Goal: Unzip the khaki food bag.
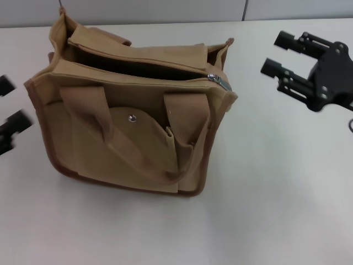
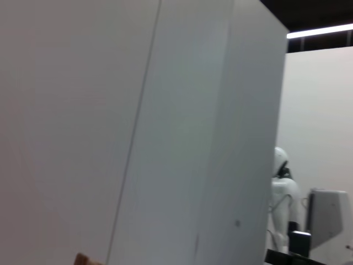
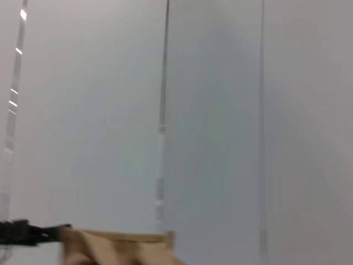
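Observation:
The khaki food bag [image 1: 132, 132] stands on the white table [image 1: 276, 193], left of centre in the head view. Its top zip is open along most of its length, showing the dark inside. The silver zipper pull [image 1: 220, 81] lies at the bag's right end. One webbing handle hangs over the front pocket, whose flap has a metal snap [image 1: 132, 117]. My right gripper [image 1: 276, 54] is open and empty, to the right of the bag, apart from it. My left gripper [image 1: 10, 105] is open and empty at the left edge, beside the bag. A corner of the bag shows in the right wrist view [image 3: 121, 245].
A grey wall [image 1: 165, 10] runs behind the table's far edge. The left wrist view shows a white partition [image 2: 165, 132] and a white robot [image 2: 284, 193] farther off in the room.

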